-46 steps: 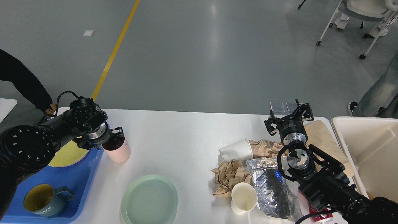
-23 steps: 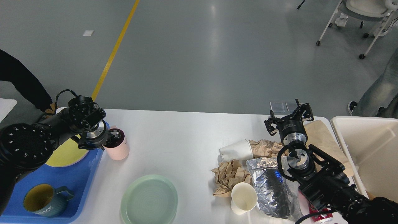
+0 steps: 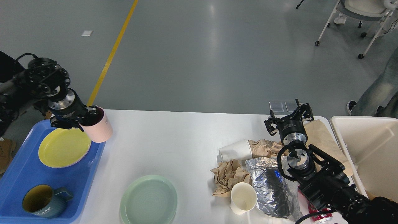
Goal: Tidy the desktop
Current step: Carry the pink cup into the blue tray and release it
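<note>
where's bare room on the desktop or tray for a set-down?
Free: desktop between pink cup and tipped white cup; blue tray between yellow plate and blue mug. Crowded: paper-and-foil pile near right gripper.

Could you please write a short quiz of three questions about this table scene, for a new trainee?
1. True or false: the left gripper holds the pink ribbed ceramic cup.
2. Which item lies on the blue plastic tray? A) the pale green round plate B) the yellow round plate C) the crumpled silver foil bag
3. Fill in: the white paper cup near the crumpled brown paper lies on its ____.

Key: 1 true; 2 B; 3 side.
</note>
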